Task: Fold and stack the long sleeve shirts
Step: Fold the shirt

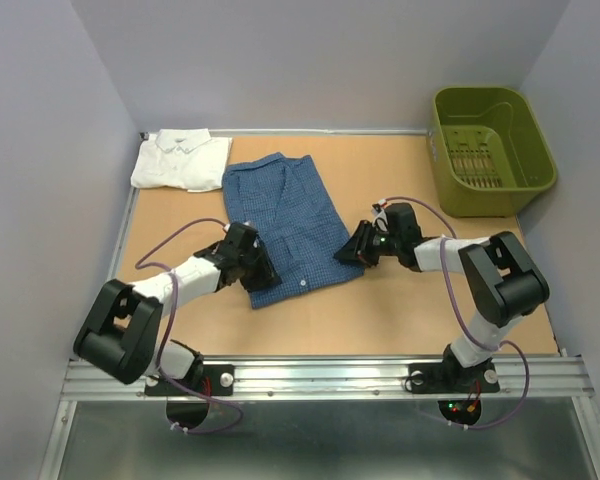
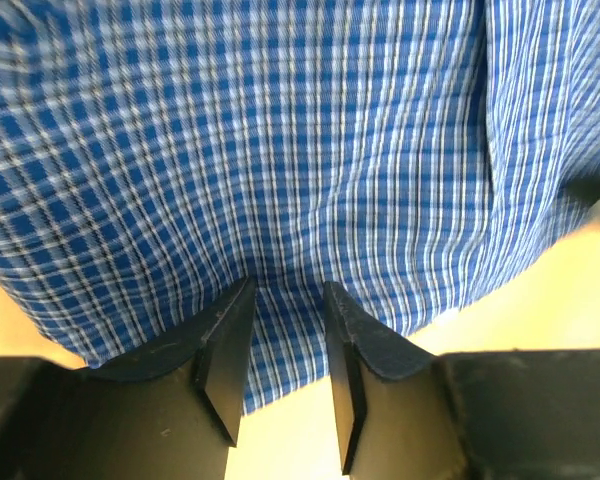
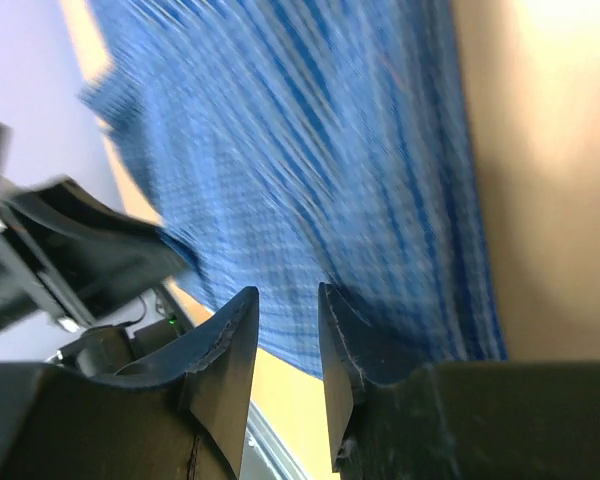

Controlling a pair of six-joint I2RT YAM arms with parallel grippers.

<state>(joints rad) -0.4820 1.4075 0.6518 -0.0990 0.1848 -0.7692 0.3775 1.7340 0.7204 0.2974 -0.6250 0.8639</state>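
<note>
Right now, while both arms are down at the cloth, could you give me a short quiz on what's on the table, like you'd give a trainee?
1. True or false: the plain white collared shirt lies folded at the far left corner of the wooden table.
2. Fill in: the olive-green plastic basket stands at the far ___ corner.
3. Pick one: the left gripper is at A) the near edge of the dark blue checked shirt, B) the white shirt, C) the basket.
Key: 1 true; 2 right; 3 A.
</note>
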